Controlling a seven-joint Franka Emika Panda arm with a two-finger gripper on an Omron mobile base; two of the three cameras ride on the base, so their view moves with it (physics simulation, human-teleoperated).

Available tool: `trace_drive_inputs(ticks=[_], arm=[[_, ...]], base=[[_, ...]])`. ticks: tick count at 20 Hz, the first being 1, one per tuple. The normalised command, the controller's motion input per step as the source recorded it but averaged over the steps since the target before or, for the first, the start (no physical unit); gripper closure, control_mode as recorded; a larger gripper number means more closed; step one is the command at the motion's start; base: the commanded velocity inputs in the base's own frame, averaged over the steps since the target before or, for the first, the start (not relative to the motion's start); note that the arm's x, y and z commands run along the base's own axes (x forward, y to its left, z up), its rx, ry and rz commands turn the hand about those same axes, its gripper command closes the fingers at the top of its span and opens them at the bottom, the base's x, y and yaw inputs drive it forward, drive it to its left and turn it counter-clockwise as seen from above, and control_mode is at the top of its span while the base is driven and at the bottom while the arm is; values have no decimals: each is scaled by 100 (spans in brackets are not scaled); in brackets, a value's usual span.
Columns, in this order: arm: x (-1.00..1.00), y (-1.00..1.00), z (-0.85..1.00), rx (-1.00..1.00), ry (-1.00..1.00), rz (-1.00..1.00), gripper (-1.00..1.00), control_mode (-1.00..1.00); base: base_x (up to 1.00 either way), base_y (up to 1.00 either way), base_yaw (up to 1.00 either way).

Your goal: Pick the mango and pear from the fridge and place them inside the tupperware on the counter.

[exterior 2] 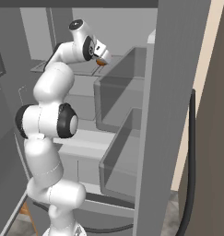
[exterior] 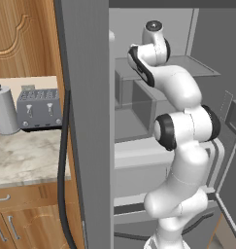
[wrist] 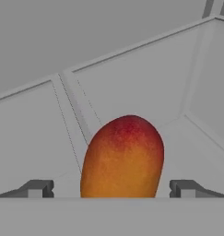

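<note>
In the hand view the gripper (wrist: 111,188) stands wide open, its two dark fingertips (wrist: 37,188) set well apart at the bottom of the picture with the mango (wrist: 122,159) between them. Neither tip touches the fruit; there is a clear gap on each side, so nothing is grasped. The mango's lower end is cut off by the bottom of the view, so whether it rests on the shelf there cannot be seen. What shows is a smooth oval, orange low down and red toward its rounded top.

Behind the mango lies the grey fridge shelf (wrist: 132,87), a flat pale surface with faint seam lines running away from the hand, and past it the plain grey back wall.

From the right base view the arm (exterior 2: 49,120) rises from the lower left and folds over at the top, the hand reaching into the upper part of the fridge (exterior 2: 178,92). Just a sliver of orange (the mango again) (exterior 2: 101,61) peeks out under the white hand; the fingers themselves are too small and too hidden to make out here. Translucent grey door bins (exterior 2: 120,103) stand in front at the right.

In the left base view the arm's upper links cover the hand completely. To the left, beyond the fridge's side wall, the marbled counter (exterior: 22,158) carries a grey toaster (exterior: 39,108) and a pale cylindrical canister (exterior: 4,109), the latter partly cut off by the picture's edge.
</note>
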Motion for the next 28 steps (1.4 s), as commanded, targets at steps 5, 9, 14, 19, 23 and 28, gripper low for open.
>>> trace_drive_inputs(ticks=[5,9,14,19,23,28], arm=[[0,-2,-10,0,1,0,-100,-100],[9,-5,-5,0,0,0,-100,-100],[12,-12,-6,0,0,2,-100,-100],[10,-8,-11,0,0,1,100,-100],[11,-1,-10,0,0,7,100,-100],[1,0,-12,0,11,5,100,-100]], base=[[0,0,0],[0,0,0],[0,0,0],[0,0,0],[0,0,0],[0,0,0]])
